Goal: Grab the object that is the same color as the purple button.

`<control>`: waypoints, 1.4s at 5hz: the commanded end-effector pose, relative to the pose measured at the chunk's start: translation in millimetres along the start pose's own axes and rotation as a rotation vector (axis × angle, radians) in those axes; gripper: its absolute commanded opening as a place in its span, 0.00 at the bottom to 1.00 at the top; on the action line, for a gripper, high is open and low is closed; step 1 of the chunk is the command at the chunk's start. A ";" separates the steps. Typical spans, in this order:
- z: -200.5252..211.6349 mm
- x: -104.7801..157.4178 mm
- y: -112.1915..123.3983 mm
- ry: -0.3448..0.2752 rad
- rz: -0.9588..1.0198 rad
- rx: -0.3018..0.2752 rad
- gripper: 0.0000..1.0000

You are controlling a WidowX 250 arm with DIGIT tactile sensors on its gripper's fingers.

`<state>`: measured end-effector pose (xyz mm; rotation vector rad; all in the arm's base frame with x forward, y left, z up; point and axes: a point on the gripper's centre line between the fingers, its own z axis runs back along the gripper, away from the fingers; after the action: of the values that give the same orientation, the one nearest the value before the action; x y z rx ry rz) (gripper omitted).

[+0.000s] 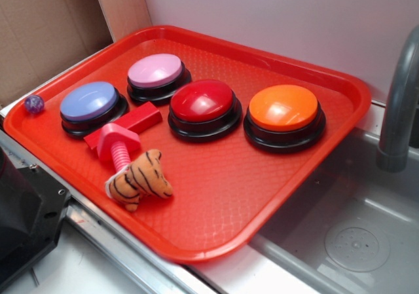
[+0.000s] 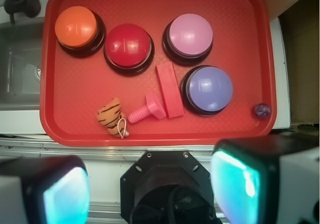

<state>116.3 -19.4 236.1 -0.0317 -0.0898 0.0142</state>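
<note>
**At the tray's near corner, a small purple ball is waiting off to the gripper's right**

Beside the purple button (image 2: 209, 88), near the rim of the red tray (image 2: 150, 138), the tiny dark purple ball (image 2: 261, 110) is sitting by itself. In the exterior view the same ball (image 1: 34, 103) is lying at the tray's left edge, close to the button (image 1: 88, 102) but not touching it. Nothing is crowding it: the pink plastic bolt (image 2: 147, 109), the red block (image 2: 169, 90) and the plush tiger (image 2: 111, 116) are all lying on the other side of the purple button, and the pink (image 2: 190, 33), red (image 2: 128, 46) and orange (image 2: 76, 27) buttons are standing further off.

The gripper (image 2: 150, 184) is hanging high above the near edge of the tray, its two fingers (image 2: 240, 184) standing wide apart at the bottom of the wrist view with nothing between them. It is gripping nothing.

The relation that matters is sideways offset. In the wrist view the ball is lying ahead of the gripper and well to the right, roughly above the right finger rather than on the midline between the two. Being round, it is offering no long axis to line up with, so the approach probably needs only a shift to the right, a little forward, and then a long descent. The ball is likely to roll if nudged, and the raised tray rim just beside it is leaving little room for the outer finger.
</note>
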 end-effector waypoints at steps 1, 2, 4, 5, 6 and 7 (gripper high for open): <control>0.0 0.0 0.0 0.000 0.000 0.000 1.00; -10.4 3.5 11.1 -0.034 0.092 -0.011 1.00; -40.3 3.5 55.5 -0.118 0.408 -0.049 1.00; -63.1 2.4 88.4 -0.095 0.579 -0.026 1.00; -83.7 6.2 113.8 -0.118 0.767 0.034 1.00; -100.1 7.2 134.3 -0.148 0.924 0.043 1.00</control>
<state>137.2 108.0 126.8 -0.0364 -0.1782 0.9305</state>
